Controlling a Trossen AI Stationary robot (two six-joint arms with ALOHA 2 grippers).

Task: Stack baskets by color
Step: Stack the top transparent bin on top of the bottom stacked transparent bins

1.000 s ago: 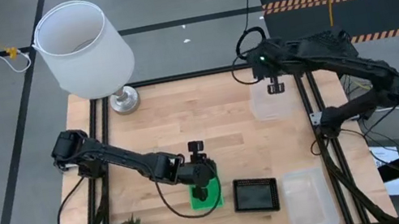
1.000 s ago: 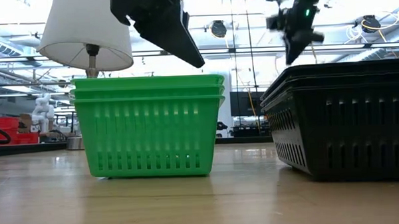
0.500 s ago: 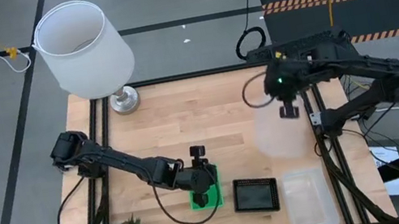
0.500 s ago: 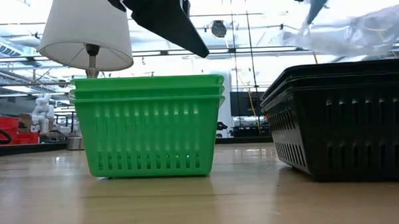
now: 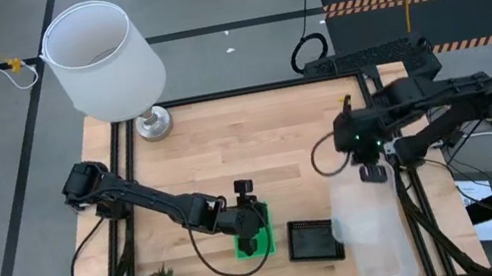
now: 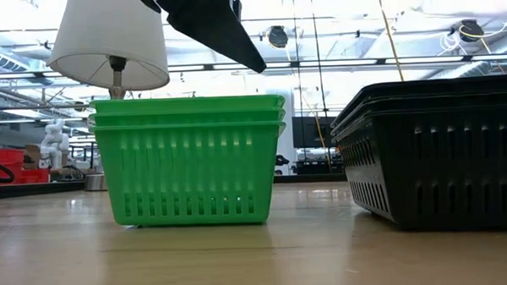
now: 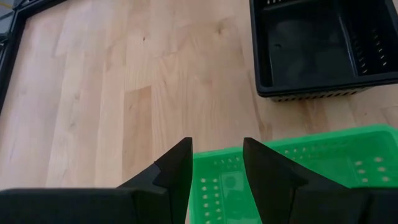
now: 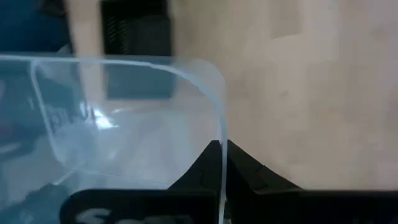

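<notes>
High view, lower right: right gripper pinches the clear plastic basket's rim, apparently to nest it; left gripper parted, empty.

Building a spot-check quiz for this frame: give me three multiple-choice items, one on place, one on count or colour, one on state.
1. Where is the black basket stack relative to the green basket stack in the high view?
A. just to its right
B. by the lamp
C. inside it

2. How many rims show nested in the green stack in the low view?
A. one
B. three
C. five

3. What is the right hand doing?
A. hanging open
B. shut on a clear basket
C. holding a black basket

Answers:
1. A: the two stacks sit side by side at the near edge.
2. B: three green rims lie layered at the top.
3. B: the right wrist view shows the fingers pinching the clear rim, above the clear basket on the table.
</notes>
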